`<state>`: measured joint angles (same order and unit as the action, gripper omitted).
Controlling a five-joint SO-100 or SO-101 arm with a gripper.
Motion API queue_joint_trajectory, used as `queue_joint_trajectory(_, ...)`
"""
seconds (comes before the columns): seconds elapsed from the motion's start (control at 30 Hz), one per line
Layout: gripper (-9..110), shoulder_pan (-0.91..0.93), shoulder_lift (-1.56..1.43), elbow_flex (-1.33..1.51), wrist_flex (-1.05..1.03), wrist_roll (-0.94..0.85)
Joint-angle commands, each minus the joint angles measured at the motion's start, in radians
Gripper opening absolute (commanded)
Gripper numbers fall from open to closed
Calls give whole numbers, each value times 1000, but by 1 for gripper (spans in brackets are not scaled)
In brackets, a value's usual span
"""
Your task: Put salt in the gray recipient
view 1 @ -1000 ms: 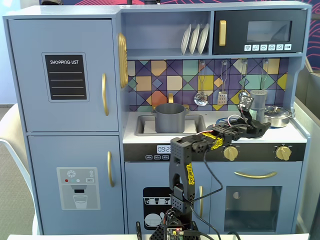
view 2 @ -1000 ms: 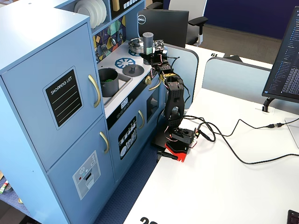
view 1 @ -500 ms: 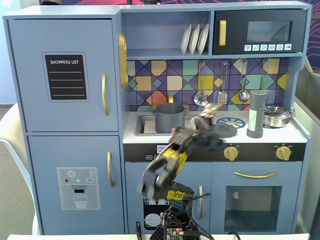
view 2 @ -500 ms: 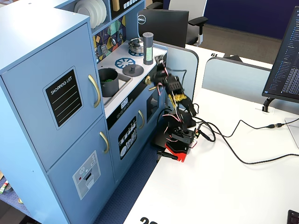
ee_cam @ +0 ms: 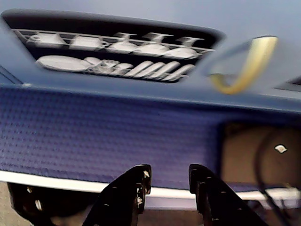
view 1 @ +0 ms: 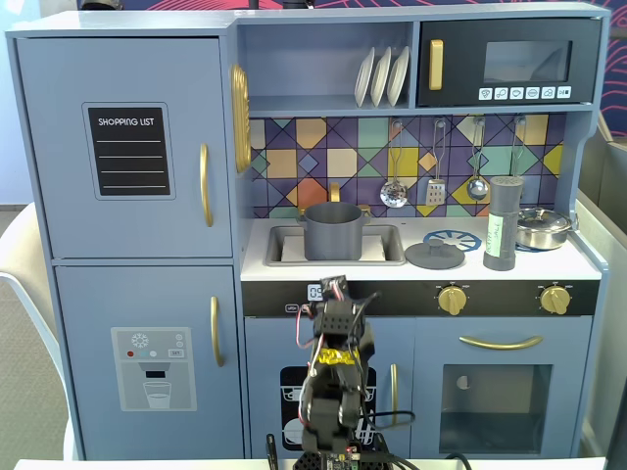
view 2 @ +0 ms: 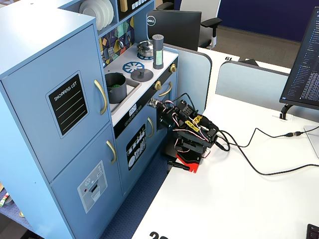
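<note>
The salt (view 1: 502, 223) is a tall gray shaker with a pale green label. It stands upright on the right of the toy kitchen counter, and shows again at the counter's far end (view 2: 158, 44). The gray recipient (view 1: 333, 230) is a matte pot standing in the sink (view 2: 115, 84). My arm (view 1: 333, 367) is folded low in front of the cabinet doors (view 2: 192, 130), far below both. In the wrist view my gripper (ee_cam: 169, 172) is open with nothing between its fingers. It faces the dishwasher picture and the blue carpet.
A flat gray lid with a knob (view 1: 435, 255) lies on the counter between pot and salt. A shiny steel pan (view 1: 544, 227) sits right of the salt. Ladles hang on the tiled back wall (view 1: 394, 192). Cables (view 2: 249, 149) cross the white table.
The arm has pulled back from the salt, swung left and folded down in front of the cabinet. The salt stays standing on the counter, free of the gripper.
</note>
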<state>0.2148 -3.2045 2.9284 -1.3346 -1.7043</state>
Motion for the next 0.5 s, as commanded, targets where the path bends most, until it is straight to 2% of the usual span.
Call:
queue_joint_trajectory(0.0,0,-92,-14,107,43,69)
queue_joint_trajectory(0.2,0,-241,-14,186,69,357)
queue_joint_trajectory(0.47,0,-262,-14,187,29,319)
